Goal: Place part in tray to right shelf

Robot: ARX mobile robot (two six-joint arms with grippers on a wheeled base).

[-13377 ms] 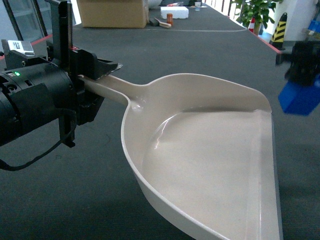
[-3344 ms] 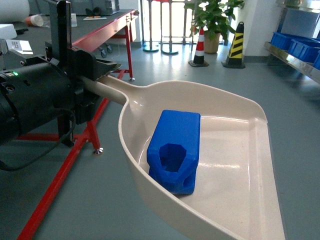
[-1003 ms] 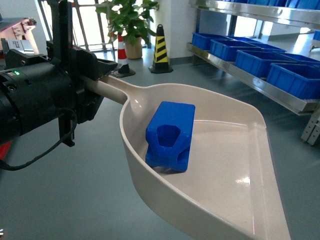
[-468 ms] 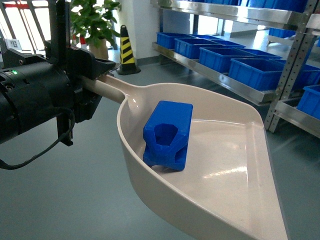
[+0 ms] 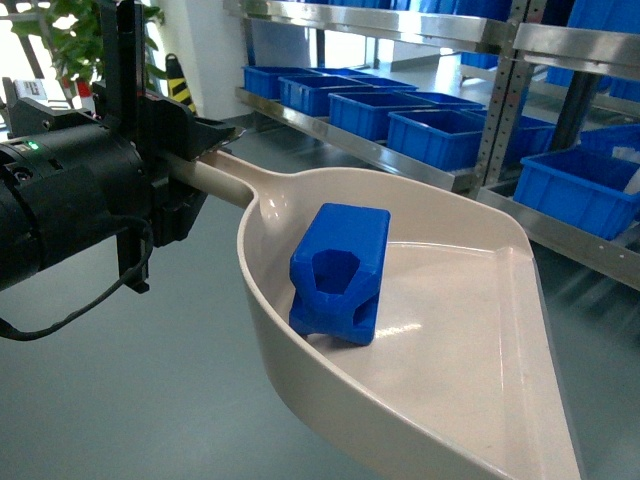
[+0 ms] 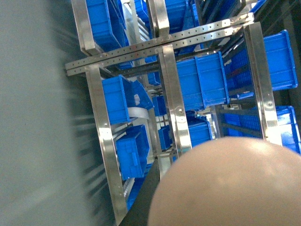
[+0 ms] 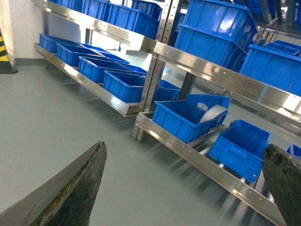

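Now the shelf [image 5: 470,175] fills the upper right of the head view, and the plant and traffic cone have shifted further left; the part [image 5: 340,272] lies as before, on its side in the tray [image 5: 480,330], hollow end toward the camera, against the left wall. The left gripper [image 5: 190,160] is clamped on the tray's handle [image 5: 225,183], carrying it level above the grey floor [image 5: 120,400]. By that shift the robot appears to be swinging toward the rack, so delivery looks close but not begun.

The right gripper [image 7: 188,183] is empty, its fingers [image 7: 70,188] spread wide apart with bare floor between them. Blue crates [image 5: 425,135] crowd the lower tiers, and steel uprights [image 6: 171,99] stand between bays. Any set-down would need a free gap among them; none is plainly shown.
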